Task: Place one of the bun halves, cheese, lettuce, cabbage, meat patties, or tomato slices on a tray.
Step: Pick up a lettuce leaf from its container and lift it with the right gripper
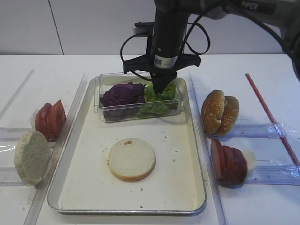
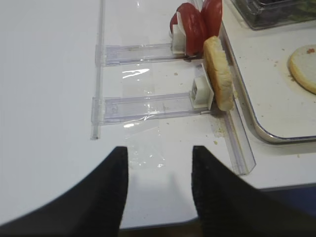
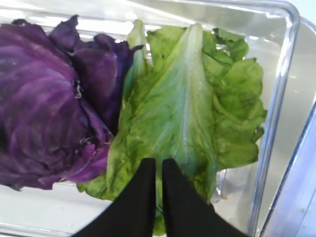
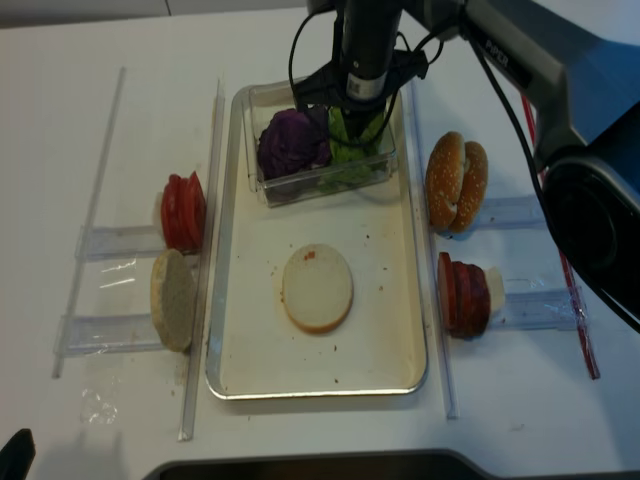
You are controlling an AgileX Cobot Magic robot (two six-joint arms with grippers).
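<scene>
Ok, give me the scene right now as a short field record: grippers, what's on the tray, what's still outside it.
right gripper: shut, fingertips on the lettuce inside the clear plastic box
left gripper: open, empty, over bare table left of the tray
box contents: purple cabbage left, lettuce right
on tray: one bun half, cut face up, plus the box
left of tray: tomato slices, pale bun half
right of tray: sesame bun halves, red slices
</scene>
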